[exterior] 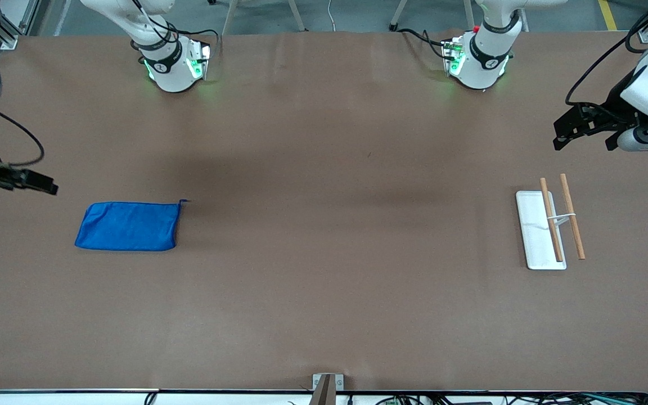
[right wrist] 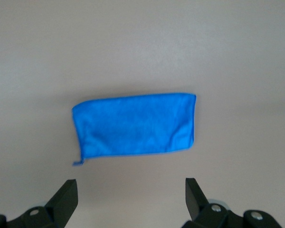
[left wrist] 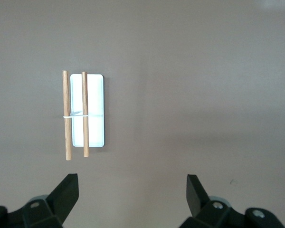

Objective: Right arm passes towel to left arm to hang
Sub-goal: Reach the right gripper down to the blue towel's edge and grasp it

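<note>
The bright blue towel (exterior: pixel 128 226) lies flat on the brown table toward the right arm's end, a short thread tag at one corner. In the right wrist view the towel (right wrist: pixel 135 124) shows whole, apart from the fingers. My right gripper (exterior: pixel 48 185) (right wrist: pixel 131 187) hangs open and empty over the table beside the towel, at the table's end. My left gripper (exterior: pixel 561 135) (left wrist: pixel 131 185) hangs open and empty over the left arm's end of the table, beside a rack (exterior: pixel 549 228) (left wrist: pixel 85 114) with a white base and two wooden rods.
The two arm bases (exterior: pixel 175 64) (exterior: pixel 478 62) stand along the table's edge farthest from the front camera. A small metal bracket (exterior: pixel 327 383) sits at the middle of the edge nearest that camera. Bare brown table (exterior: pixel 335 225) stretches between the towel and the rack.
</note>
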Available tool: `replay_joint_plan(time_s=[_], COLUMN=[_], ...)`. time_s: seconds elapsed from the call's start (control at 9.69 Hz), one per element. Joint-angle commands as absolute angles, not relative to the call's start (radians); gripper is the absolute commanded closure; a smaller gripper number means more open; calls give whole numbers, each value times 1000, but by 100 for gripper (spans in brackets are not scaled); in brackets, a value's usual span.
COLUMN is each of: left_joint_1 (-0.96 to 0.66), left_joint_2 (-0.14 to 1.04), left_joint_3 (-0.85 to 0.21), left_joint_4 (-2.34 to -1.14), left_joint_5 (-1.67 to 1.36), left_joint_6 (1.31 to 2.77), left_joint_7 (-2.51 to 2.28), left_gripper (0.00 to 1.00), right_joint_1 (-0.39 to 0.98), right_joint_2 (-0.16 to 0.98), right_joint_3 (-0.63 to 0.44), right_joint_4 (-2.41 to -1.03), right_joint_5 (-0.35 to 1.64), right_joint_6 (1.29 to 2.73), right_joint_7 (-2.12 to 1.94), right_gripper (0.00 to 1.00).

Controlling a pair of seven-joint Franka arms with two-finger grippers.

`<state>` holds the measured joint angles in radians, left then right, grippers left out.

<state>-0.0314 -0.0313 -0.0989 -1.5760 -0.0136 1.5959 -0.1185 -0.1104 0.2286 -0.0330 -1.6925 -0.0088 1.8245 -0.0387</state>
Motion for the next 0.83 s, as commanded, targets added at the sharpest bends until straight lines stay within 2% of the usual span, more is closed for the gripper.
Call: replay_joint_plan(time_s=[0.0, 0.52, 0.72], left_joint_1=[-38, -35, -35], left_joint_2=[-14, -12, -11], left_joint_3=[-100, -100, -100], left_joint_4=[-1595, -1595, -1595], left_joint_5=[5, 5, 5], left_joint_6=[1591, 1591, 1591], left_joint_7=[-137, -135, -137], left_gripper=[0, 0, 0], right_joint_1=[-139, -167, -166], right_joint_2=[274, 423, 455], right_joint_3=[-25, -23, -25], right_joint_4=[-1854, -2104, -2138], right_joint_5=[-21, -25, -25], right_joint_6=[2054, 2539, 2618], right_joint_7=[-90, -166, -166], right_gripper=[0, 0, 0])
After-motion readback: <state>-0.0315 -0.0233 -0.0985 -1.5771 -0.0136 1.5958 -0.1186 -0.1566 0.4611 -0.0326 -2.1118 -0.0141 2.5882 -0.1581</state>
